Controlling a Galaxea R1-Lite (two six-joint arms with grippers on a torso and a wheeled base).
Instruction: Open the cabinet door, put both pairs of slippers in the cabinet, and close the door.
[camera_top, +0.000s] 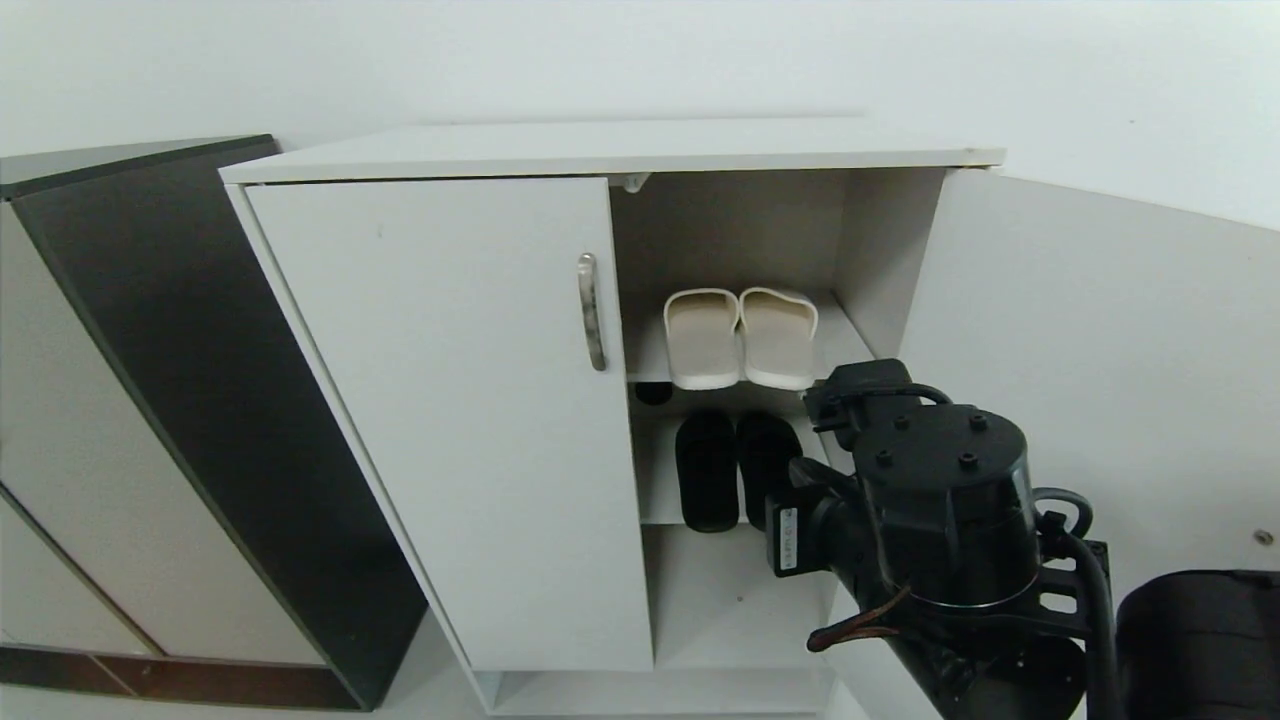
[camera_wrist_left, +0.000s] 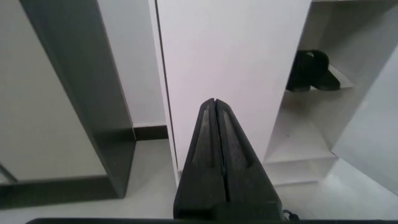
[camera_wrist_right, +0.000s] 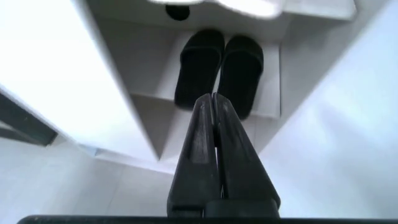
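While smooth cream slippers (camera_top: 730, 340) sit above matte black slippers (camera_top: 730, 470), left gripper (camera_wrist_left: 214, 101) is pinched together; right gripper (camera_wrist_right: 213, 95) likewise.

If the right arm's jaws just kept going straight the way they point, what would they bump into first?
Probably the pair of black slippers on the white cabinet's middle shelf: the right gripper, jaws shut, aims at their near ends. Depth is unclear; the shelf's front edge could come first.

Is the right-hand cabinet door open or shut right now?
Open. The right door is swung wide, exposing the shelves: the white slippers on the upper one, the black slippers below. The left door is shut.
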